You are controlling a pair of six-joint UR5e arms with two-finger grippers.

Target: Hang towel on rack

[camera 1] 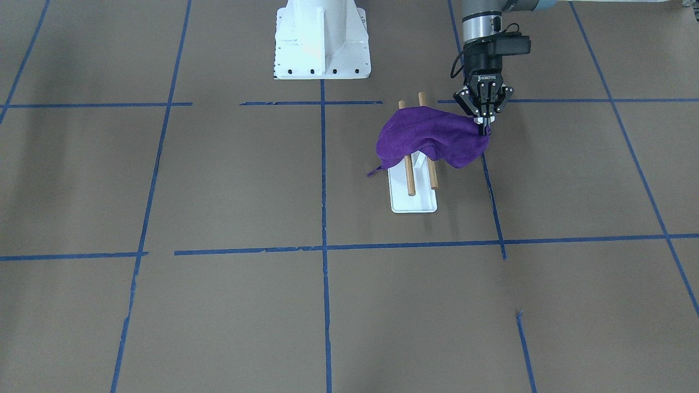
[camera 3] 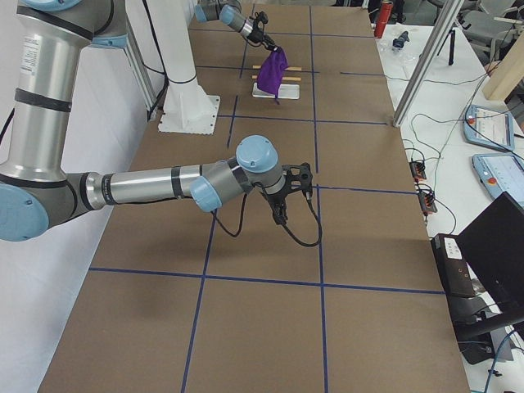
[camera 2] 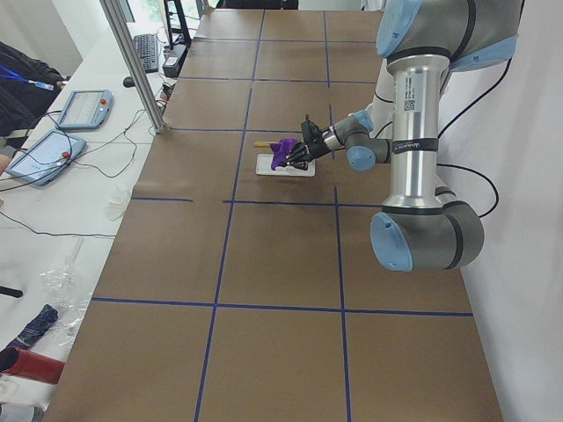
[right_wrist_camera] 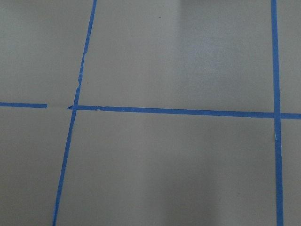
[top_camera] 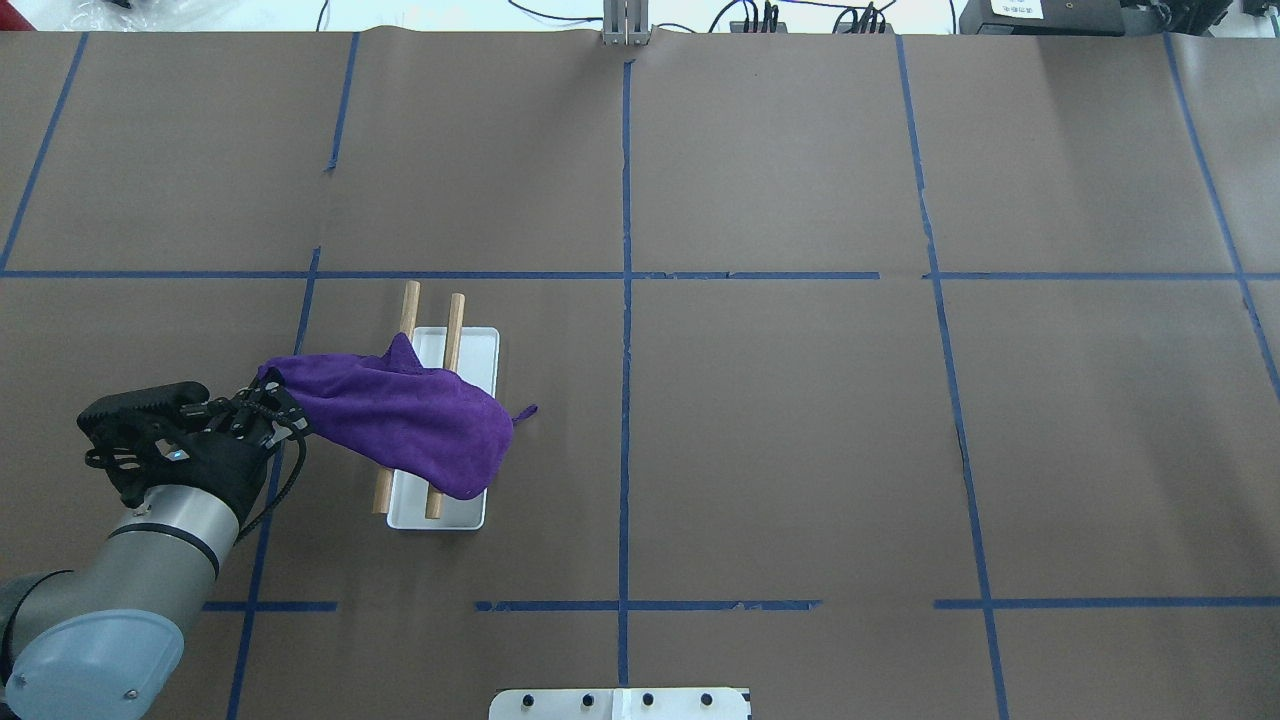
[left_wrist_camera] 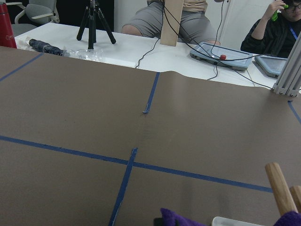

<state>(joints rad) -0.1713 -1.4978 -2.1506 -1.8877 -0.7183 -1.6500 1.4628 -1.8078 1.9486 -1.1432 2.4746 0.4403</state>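
The purple towel lies draped across both wooden dowels of the rack, sagging over each side. My left gripper is shut on the towel's corner, beside the rack and slightly above dowel height. From overhead, the towel stretches from the left gripper over the rack. The left wrist view catches a dowel tip and a bit of towel. My right gripper hangs over bare table far from the rack; I cannot tell whether it is open or shut.
The white robot pedestal is bolted behind the rack. Blue tape lines grid the brown table. An aluminium post stands at the far edge. Seated people and tablets are beyond the table's end.
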